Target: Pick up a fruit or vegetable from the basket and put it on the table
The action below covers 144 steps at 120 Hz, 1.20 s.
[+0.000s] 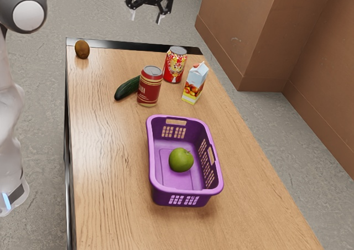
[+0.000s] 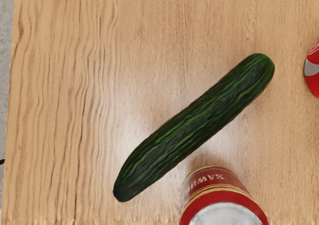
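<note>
Found the cucumber [image 1: 127, 88] lying on the bare wood of the table [image 1: 105, 150], outside the purple basket [image 1: 180, 191], with its long axis aslant, running from the exterior view's left and near side toward its right and far side, just beside the dark red can [image 1: 149, 88]. Found the green fruit [image 1: 181, 160] on the basket's floor, roundish, with its stem turned toward the exterior view's right and far side. Saw the gripper [image 1: 146, 19] up in the air, with its fingers spread well apart, empty and touching nothing. Counted one cucumber, one green fruit, one basket, one brown fruit [image 1: 82, 50] near the far left corner in the exterior view, one carton [image 1: 194, 83] and two cans, including the red-and-yellow can [image 1: 175, 66].
</note>
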Motion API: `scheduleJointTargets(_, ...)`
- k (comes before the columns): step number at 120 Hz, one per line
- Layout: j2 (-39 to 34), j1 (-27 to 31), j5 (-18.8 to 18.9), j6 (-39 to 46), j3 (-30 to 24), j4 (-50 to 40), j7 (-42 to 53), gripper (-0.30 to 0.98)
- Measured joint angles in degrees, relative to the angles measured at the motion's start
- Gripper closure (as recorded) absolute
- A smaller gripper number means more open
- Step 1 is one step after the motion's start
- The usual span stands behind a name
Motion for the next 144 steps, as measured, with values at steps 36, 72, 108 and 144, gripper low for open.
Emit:
scheduleJointTargets(36, -2.42, -2.08, -1.97, -2.34, 1.99, 8.36, -22.54, 0.00)
scheduleJointTargets(72, 23.42, -4.67, -5.13, 4.89, -24.29, 20.53, -42.93, 0.00)
scheduleJointTargets(108, 9.04, -19.80, -3.36, 12.64, -25.14, -3.59, -65.51, 0.01)
scheduleJointTargets(144, -0.26, -22.34, -5.42, 25.57, -24.95, -26.65, -84.43, 0.02)
